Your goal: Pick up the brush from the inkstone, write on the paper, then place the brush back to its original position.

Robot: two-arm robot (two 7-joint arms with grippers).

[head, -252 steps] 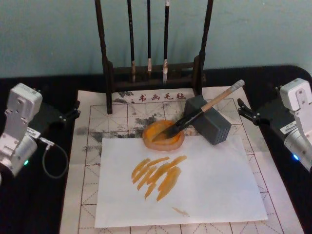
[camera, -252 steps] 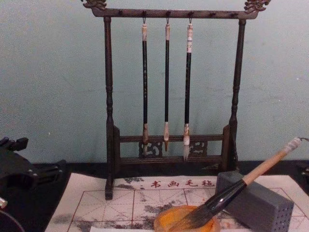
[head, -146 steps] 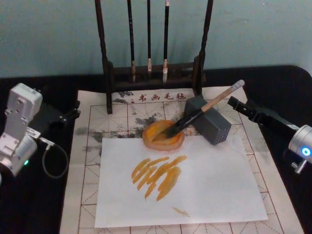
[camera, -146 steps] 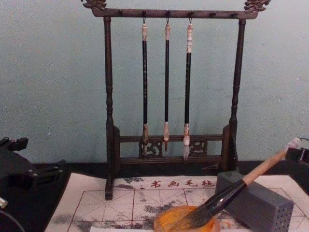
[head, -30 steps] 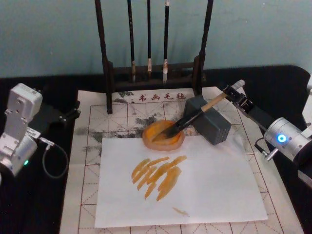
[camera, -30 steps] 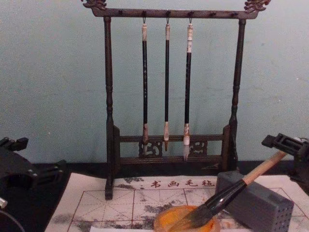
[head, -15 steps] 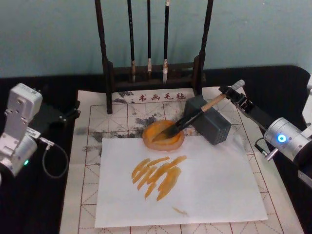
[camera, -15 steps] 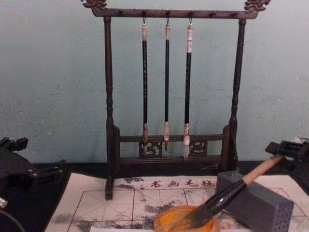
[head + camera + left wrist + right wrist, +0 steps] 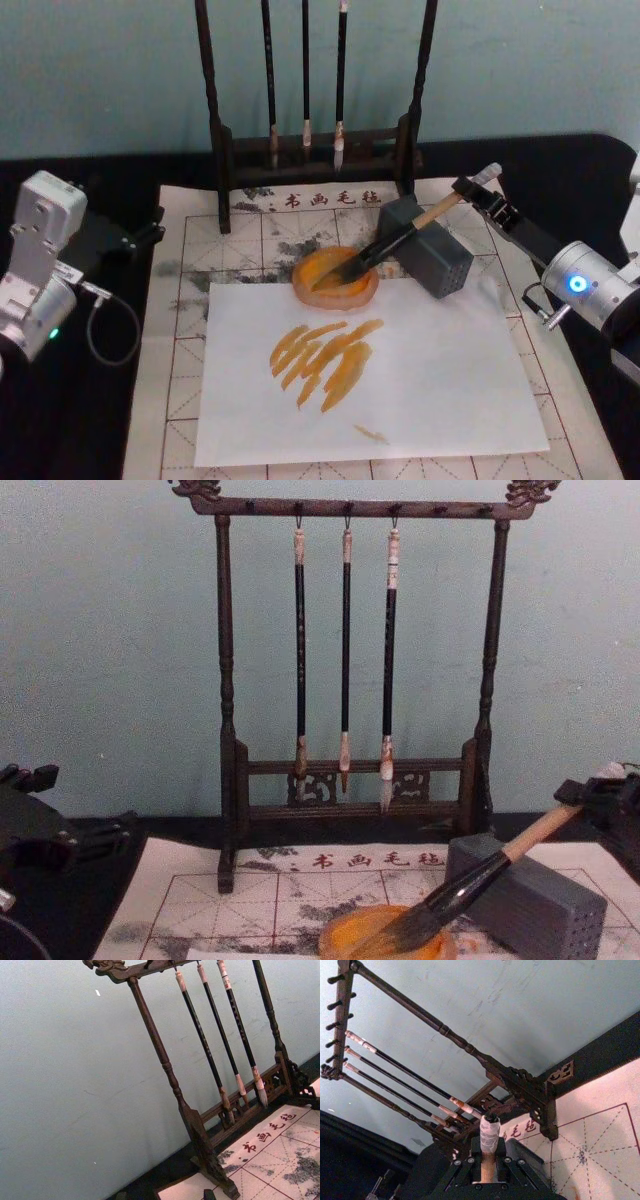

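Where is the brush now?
Head view, right of centre: the brush lies tuft in the inkstone, handle across the grey block, end at the right gripper; left gripper parked at left.

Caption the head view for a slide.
Right gripper at the upper handle of the brush, its bristles resting in the orange inkstone; left gripper parked at left.

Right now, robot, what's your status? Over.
Right tool at top end of the brush. Left tool parked open, left of the paper. Bristles in the inkstone, handle on grey block. Nothing blocking.
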